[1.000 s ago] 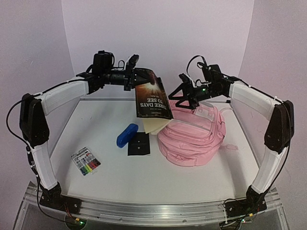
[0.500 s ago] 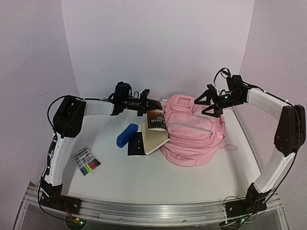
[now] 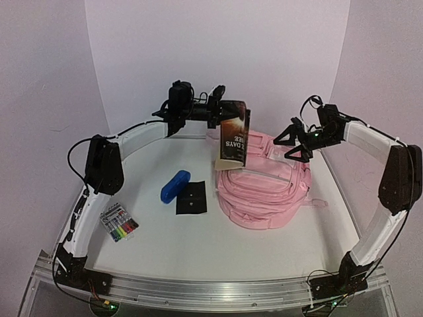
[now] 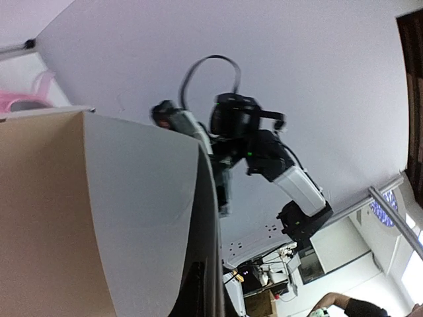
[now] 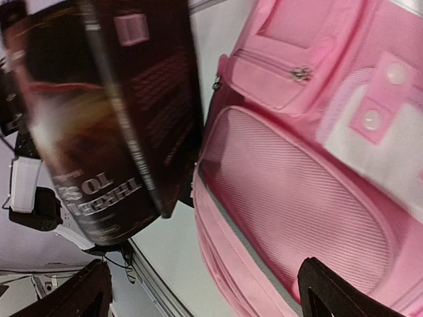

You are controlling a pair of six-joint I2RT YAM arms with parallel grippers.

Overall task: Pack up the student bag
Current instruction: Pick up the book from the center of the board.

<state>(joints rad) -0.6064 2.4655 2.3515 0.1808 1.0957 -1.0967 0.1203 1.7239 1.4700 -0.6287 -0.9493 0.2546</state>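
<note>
The student bag [image 3: 264, 188] is a big pink backpack lying on the right half of the table; its ribbed pink panel and zip pockets fill the right wrist view [image 5: 304, 218]. A dark-covered book [image 3: 234, 140] hangs upright over the bag's back left corner, with my left gripper [image 3: 220, 109] shut on its top edge. The book's pale pages [image 4: 99, 218] fill the lower left of the left wrist view, and its cover [image 5: 99, 132] shows left of the bag in the right wrist view. My right gripper [image 3: 289, 142] [image 5: 205, 297] hovers open above the bag's back right, holding nothing.
A blue case [image 3: 175, 185] and a flat black square item [image 3: 192, 198] lie left of the bag. A pack of coloured markers [image 3: 119, 222] sits near the front left. The white back wall stands close behind both grippers.
My left arm has raised the book from low beside the bag's left flank to above its back left corner. The right gripper stayed open, moving right and down.
</note>
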